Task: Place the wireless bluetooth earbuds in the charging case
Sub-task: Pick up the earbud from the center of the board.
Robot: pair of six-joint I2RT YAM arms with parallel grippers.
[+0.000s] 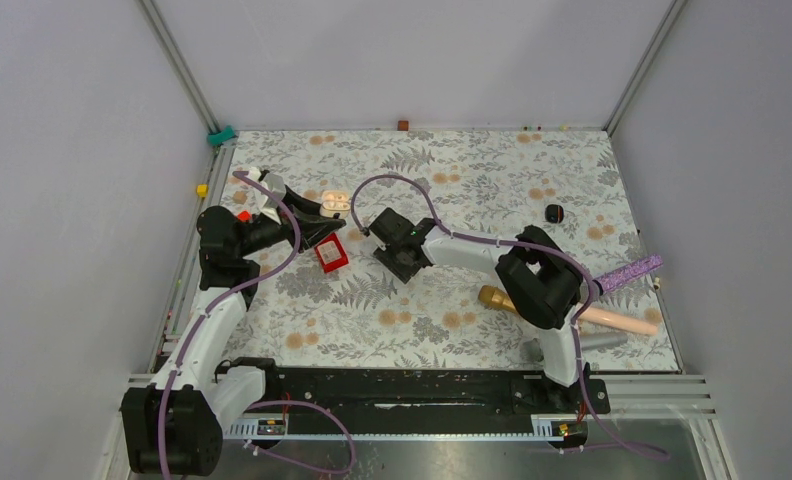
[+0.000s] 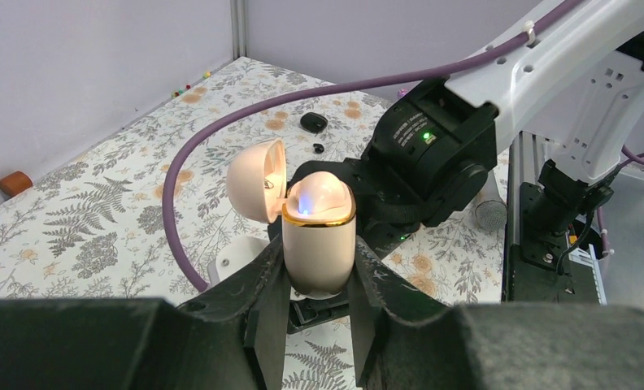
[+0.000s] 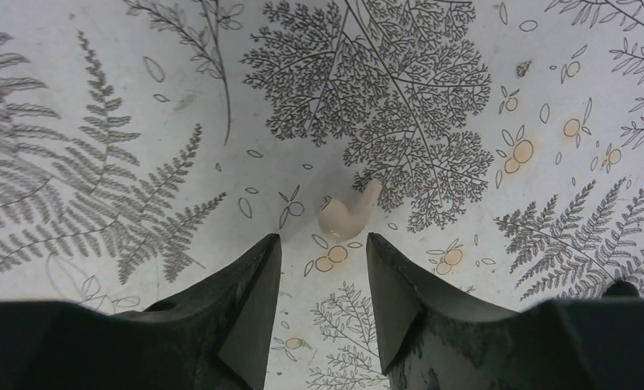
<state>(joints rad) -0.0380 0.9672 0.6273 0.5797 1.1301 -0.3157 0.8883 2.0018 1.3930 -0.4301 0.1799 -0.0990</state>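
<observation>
Left hand [image 2: 319, 280] clenched on charging case [image 2: 319, 244], lid [image 2: 258, 179] open. Right hand [image 3: 320, 244] released, poised over pale earbud [image 3: 347, 213] lying on surface [image 3: 99, 81] near the case. Bud probably light, smooth and slippery; pinch across bulb, not stem.

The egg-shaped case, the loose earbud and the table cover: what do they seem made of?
The case is likely smooth cream plastic, slightly glossy, with a shiny gold-coloured rim band. The earbud is probably matte pale plastic, showing no glare. The table cover is a flat sheet printed with ferns, perhaps vinyl or paper; I cannot tell which.
</observation>
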